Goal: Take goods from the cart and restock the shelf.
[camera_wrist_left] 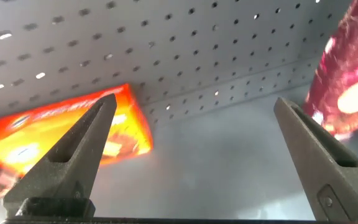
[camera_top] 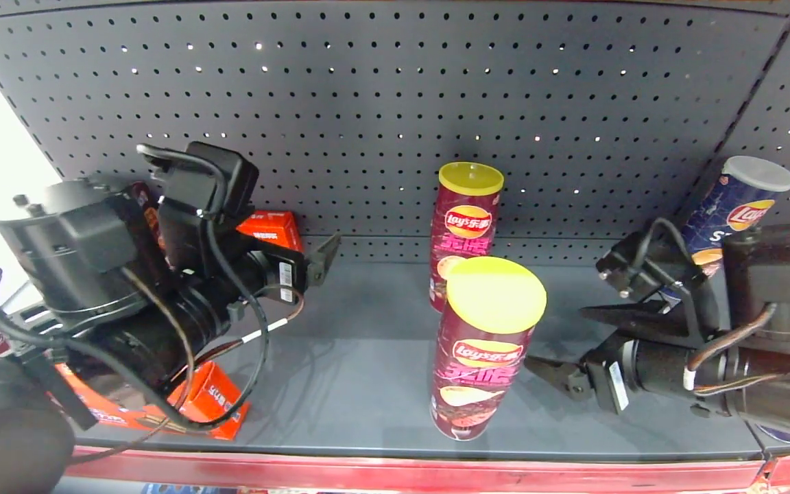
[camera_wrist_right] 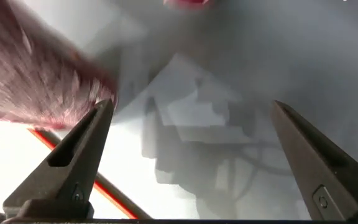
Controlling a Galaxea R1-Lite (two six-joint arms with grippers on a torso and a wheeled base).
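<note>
Two maroon chip cans with yellow lids stand upright on the grey shelf, one near the front and one behind it. My right gripper is open just right of the front can, apart from it, with nothing between its fingers. In the right wrist view the gripper is open and the maroon can lies beside one finger. My left gripper hangs open over the shelf's left part. The left wrist view has this gripper open and holding nothing, with an orange box and a maroon can beyond.
A blue can with a grey lid stands at the back right, behind my right arm. One orange box lies by the pegboard wall, another at the front left. The shelf's front edge is a red strip.
</note>
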